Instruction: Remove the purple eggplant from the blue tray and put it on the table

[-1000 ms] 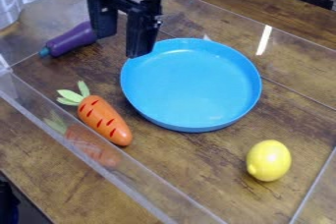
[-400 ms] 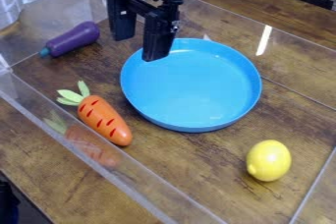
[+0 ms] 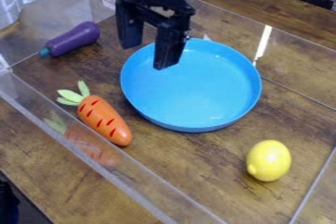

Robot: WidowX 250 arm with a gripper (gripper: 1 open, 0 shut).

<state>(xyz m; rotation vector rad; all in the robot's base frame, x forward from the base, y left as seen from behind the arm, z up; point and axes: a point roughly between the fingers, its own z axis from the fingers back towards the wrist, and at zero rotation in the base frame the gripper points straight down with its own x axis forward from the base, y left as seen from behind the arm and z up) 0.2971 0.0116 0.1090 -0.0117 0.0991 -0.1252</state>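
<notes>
Camera view, open fingers (image 3: 148, 43) above blue tray (image 3: 223, 120) rim

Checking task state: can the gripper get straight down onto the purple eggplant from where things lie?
Probably yes. The purple eggplant lies alone on the table, outside the blue tray, with nothing over or against it. The gripper hangs open over the tray's far-left rim, to the eggplant's right.
</notes>
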